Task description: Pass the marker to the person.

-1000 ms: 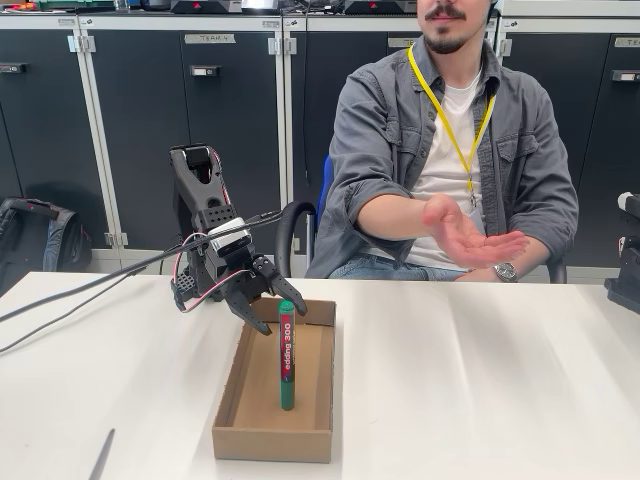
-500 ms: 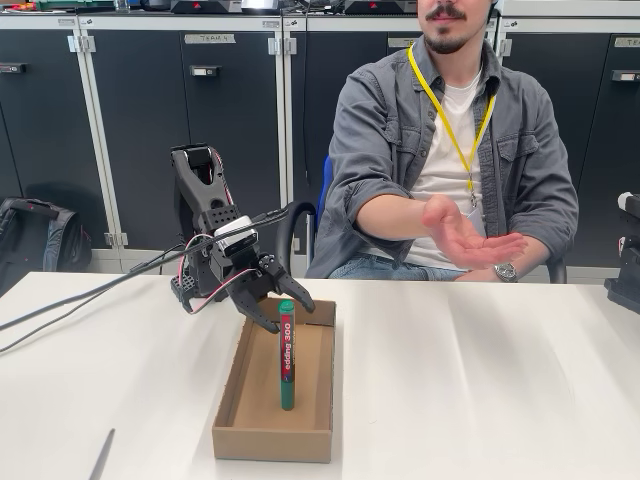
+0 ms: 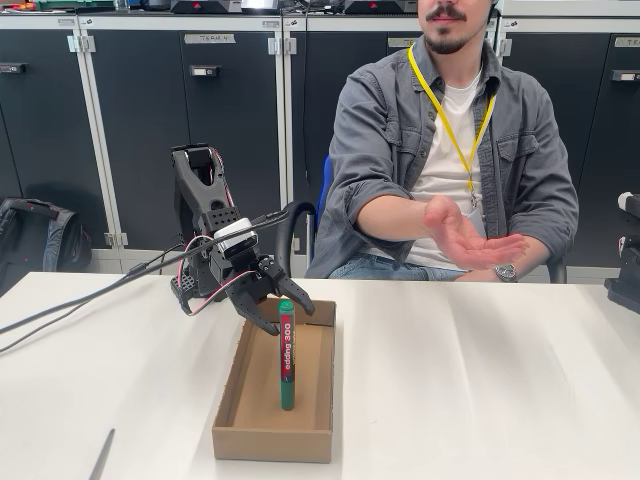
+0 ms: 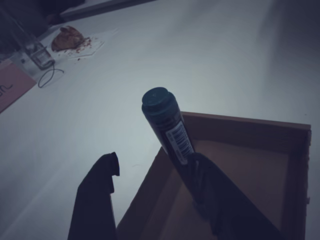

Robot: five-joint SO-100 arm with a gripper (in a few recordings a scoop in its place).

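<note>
- Presently, your gripper (image 3: 281, 311) sits at the far end of the cardboard box (image 3: 250, 425) in the fixed view, its fingers spread apart and clamping nothing.
- The marker (image 3: 287, 352) stands upright inside the box, its top between the spread fingers. From the fixed view you cannot tell whether either finger touches it.
- In the wrist view the marker (image 4: 167, 127) lies against the right finger (image 4: 220, 200), while the left finger (image 4: 97, 192) stands well apart from it.
- The person (image 3: 450, 150) sits behind the white table (image 3: 480, 390), one hand (image 3: 470, 240) held out palm up, well apart from the marker.
</note>
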